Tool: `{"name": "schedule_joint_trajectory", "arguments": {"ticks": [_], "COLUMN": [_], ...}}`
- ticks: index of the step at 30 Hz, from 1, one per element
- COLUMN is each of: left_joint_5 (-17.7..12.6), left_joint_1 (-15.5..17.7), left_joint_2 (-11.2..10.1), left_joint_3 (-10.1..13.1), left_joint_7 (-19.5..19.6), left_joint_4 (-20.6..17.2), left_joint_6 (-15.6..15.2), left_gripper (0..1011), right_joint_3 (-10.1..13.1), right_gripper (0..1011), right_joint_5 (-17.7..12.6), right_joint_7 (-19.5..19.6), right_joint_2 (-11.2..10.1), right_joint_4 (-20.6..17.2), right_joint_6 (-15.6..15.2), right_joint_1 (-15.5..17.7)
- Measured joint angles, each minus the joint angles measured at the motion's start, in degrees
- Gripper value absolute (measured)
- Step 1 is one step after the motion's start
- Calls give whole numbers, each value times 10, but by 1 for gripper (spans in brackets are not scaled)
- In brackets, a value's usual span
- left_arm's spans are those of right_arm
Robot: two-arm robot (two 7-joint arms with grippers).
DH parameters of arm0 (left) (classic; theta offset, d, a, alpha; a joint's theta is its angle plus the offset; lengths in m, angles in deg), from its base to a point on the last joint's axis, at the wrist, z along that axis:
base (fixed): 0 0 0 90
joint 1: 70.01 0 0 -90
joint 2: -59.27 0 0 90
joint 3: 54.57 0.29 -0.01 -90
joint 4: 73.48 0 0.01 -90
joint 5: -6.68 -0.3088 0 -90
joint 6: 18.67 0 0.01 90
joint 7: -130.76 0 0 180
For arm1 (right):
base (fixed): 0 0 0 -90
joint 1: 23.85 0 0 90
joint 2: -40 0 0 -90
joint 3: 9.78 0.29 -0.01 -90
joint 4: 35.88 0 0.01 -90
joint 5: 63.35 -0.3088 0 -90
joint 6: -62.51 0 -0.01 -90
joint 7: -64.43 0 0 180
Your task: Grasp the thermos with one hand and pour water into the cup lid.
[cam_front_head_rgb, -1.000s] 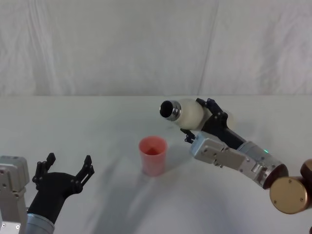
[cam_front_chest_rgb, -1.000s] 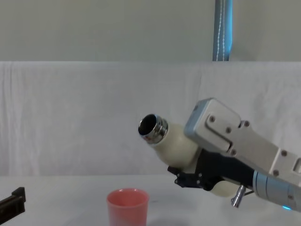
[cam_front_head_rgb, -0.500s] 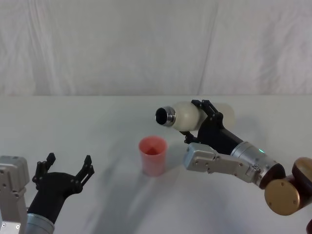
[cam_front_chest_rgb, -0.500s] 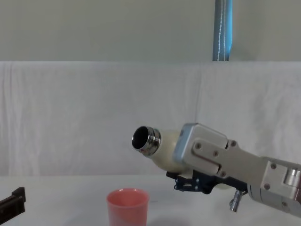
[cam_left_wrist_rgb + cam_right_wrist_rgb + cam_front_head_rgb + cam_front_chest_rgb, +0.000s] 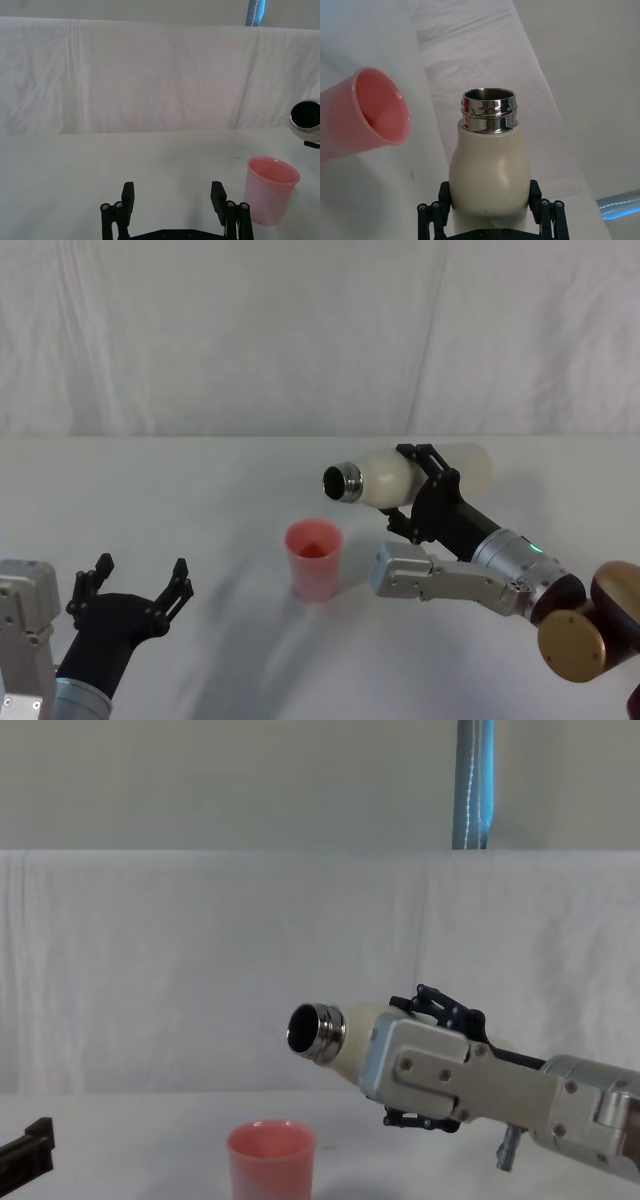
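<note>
Head view has the right gripper [image 5: 425, 490] clamped round the body of the tall cream-white thermos with the shiny threaded steel neck [image 5: 395, 476], held nearly flat above the table so the open mouth points toward the small pink plastic cup lid. The mouth sits above and a bit to the right of the cup lid's rim, so I'd guess it needs more tilt before water falls in. The left gripper [image 5: 138, 595] is parked near the table's front-left, its 2 sides spread and holding nothing.
</note>
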Motion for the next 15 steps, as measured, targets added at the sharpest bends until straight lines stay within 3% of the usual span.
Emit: {"name": "schedule_joint_trajectory", "arguments": {"ticks": [15], "left_joint_5": [0], "left_joint_1": [0], "left_joint_2": [0], "left_joint_3": [0], "left_joint_7": [0], "left_joint_4": [0], "left_joint_6": [0], "left_gripper": [1001], "right_joint_3": [-19], "right_gripper": [950], "right_joint_5": [29], "right_joint_7": [11], "right_joint_2": [3], "right_joint_4": [23], "right_joint_6": [-8], "right_joint_1": [-17]}}
